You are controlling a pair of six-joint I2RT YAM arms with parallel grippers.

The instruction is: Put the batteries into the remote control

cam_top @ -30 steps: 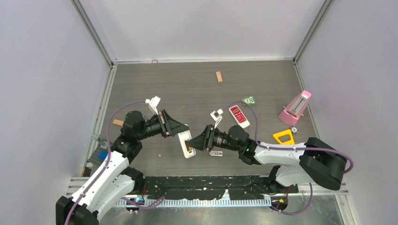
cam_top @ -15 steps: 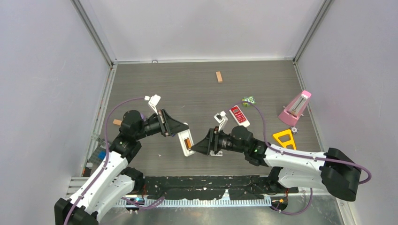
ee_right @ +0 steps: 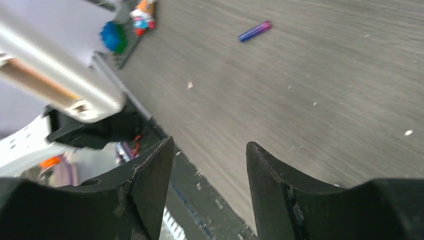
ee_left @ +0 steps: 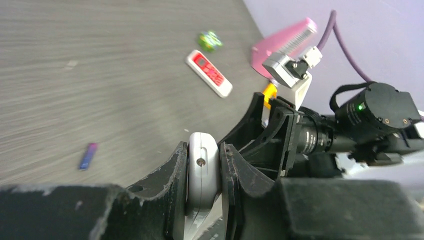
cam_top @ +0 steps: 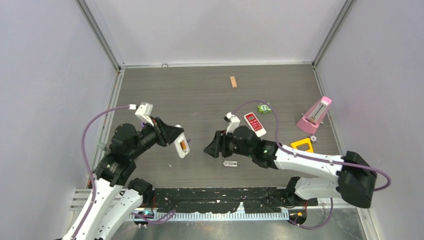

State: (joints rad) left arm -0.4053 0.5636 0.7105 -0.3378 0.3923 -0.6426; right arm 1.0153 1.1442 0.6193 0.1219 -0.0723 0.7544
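Left arm: the left end effector (ee_left: pixel 204 152) is clamped on the remote control (ee_left: pixel 202 167), one finger on the front and one on the back, and holds it up off the counter (cam_top: pixel 200 90) (a grip near one end leaves the battery bay free to work on).
Remote position: it hangs in the air between the two arms, with its open battery bay turned toward the right arm, most likely so that arm can reach in.
First cell: the orange battery (cam_top: pixel 183 145) shows as an orange strip inside the bay, so it looks seated.
Second cell: the purple battery (ee_right: pixel 255 31) lies flat and alone on the counter, well apart from both end effectors.
Right arm: the right end effector (ee_right: pixel 207 165) has its jaws spread wide with nothing between them. It hovers low over the counter and faces the remote control.
Progress: by the look of it, one cell is in and one is left to load.
Next call: the free right arm is the obvious one to fetch the purple battery. It is slim and round, so the pinch should go squarely across its body.
Risk: a glancing touch could roll it away, and the left grip has to hold firm when the cell is pushed in.
Bystanders: the red-faced remote (cam_top: pixel 255 123) and a small white labelled piece (cam_top: pixel 229 163) lie near the right arm and play no part in the task.
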